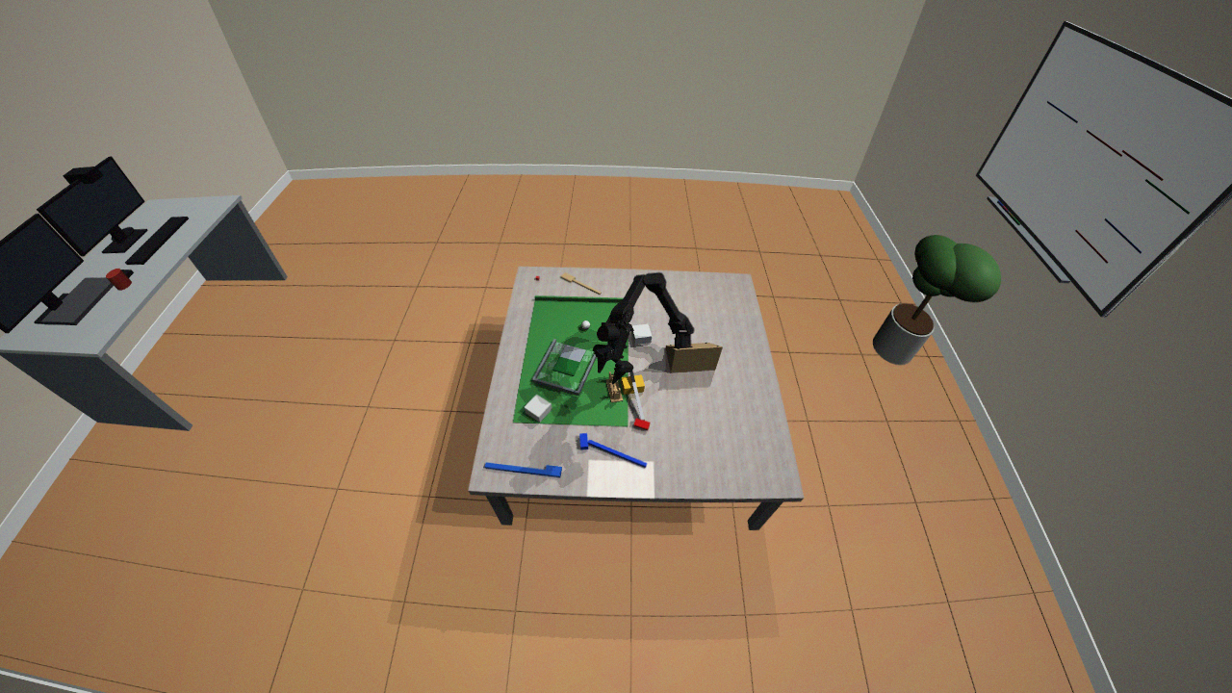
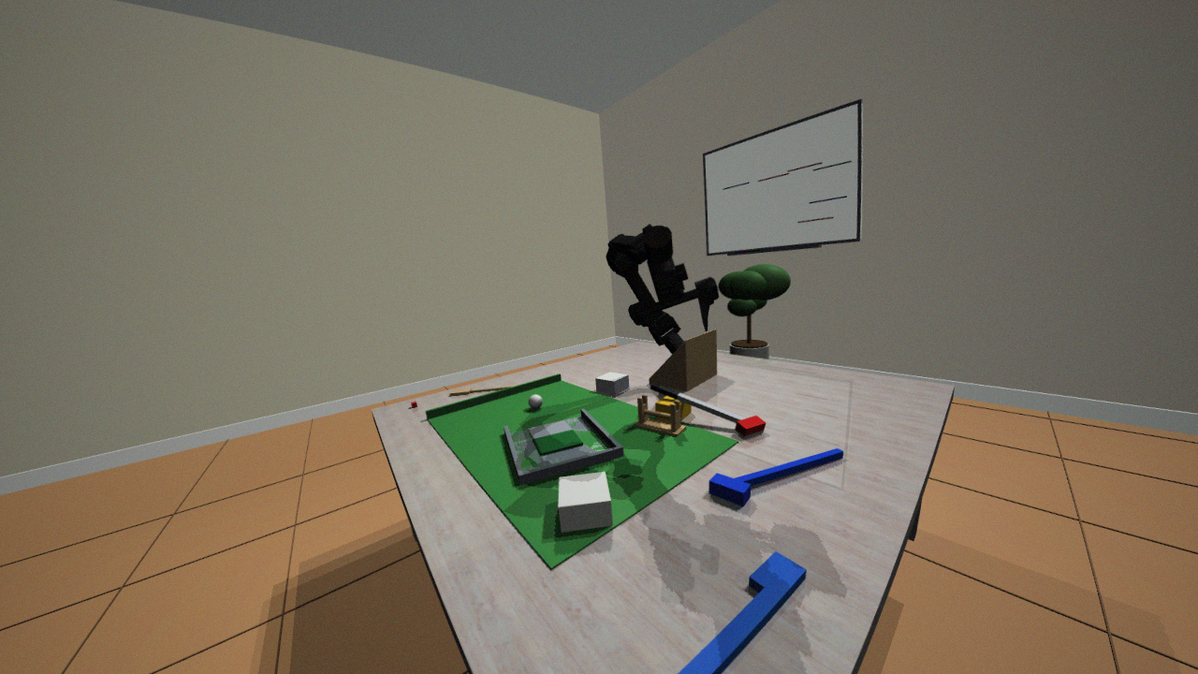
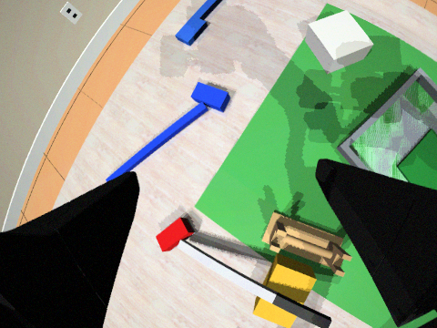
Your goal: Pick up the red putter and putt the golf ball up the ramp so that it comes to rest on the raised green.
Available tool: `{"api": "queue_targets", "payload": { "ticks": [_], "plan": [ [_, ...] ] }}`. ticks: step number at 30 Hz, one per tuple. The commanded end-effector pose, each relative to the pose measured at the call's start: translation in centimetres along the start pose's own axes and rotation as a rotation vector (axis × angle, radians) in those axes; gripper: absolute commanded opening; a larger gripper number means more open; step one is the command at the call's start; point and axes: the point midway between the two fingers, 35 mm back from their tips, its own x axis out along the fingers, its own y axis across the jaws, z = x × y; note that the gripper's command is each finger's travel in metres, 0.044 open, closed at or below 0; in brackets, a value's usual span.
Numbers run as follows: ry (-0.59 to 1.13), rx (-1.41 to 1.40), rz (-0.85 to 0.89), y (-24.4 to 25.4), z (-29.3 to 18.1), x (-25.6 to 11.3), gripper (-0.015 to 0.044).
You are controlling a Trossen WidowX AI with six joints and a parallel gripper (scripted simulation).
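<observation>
The red putter (image 1: 640, 424) (image 2: 751, 425) (image 3: 175, 234) has a red head on the table and a white shaft whose black grip end lies raised across the yellow blocks (image 1: 638, 383) (image 2: 672, 408) (image 3: 291, 278). My gripper (image 1: 609, 373) (image 3: 230, 174) is open and empty, above the table near the putter and the mat's edge. The white golf ball (image 1: 584, 324) (image 2: 534, 401) sits on the green mat (image 2: 477, 435) (image 3: 255, 155); it is outside the wrist view. The raised green (image 1: 567, 365) (image 2: 557, 439) (image 3: 421, 159) stands inside grey rails (image 2: 569, 468) with a grey ramp.
A wooden rack (image 1: 613, 392) (image 2: 662, 418) (image 3: 309, 243) stands beside the yellow blocks. White blocks (image 1: 537, 407) (image 2: 584, 501) (image 3: 339, 41) stand at the mat's corner and near the arm. Two blue putters (image 1: 616, 453) (image 2: 729, 489) (image 3: 210, 97) lie on the table. A brown wedge (image 1: 693, 357) (image 2: 702, 360) stands by the arm.
</observation>
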Motion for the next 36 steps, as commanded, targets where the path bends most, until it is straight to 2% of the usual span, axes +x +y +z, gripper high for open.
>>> {"api": "queue_targets", "payload": {
  "ticks": [1, 6, 11, 17, 30, 36],
  "plan": [
    [0.151, -0.289, -0.021, 1.3, -4.4, 3.0, 0.0440],
    [0.402, -0.758, 0.008, 2.2, -11.8, 6.6, 0.0440],
    [0.626, -1.152, 0.098, 1.6, -18.4, 8.1, 0.0440],
    [0.635, -1.166, 0.103, 1.5, -18.7, 8.2, 0.0440],
    [0.636, -1.165, 0.101, 0.1, -21.1, 11.6, 0.0440],
    [0.637, -1.165, 0.101, 0.0, -21.3, 11.9, 0.0440]
  ]
}}
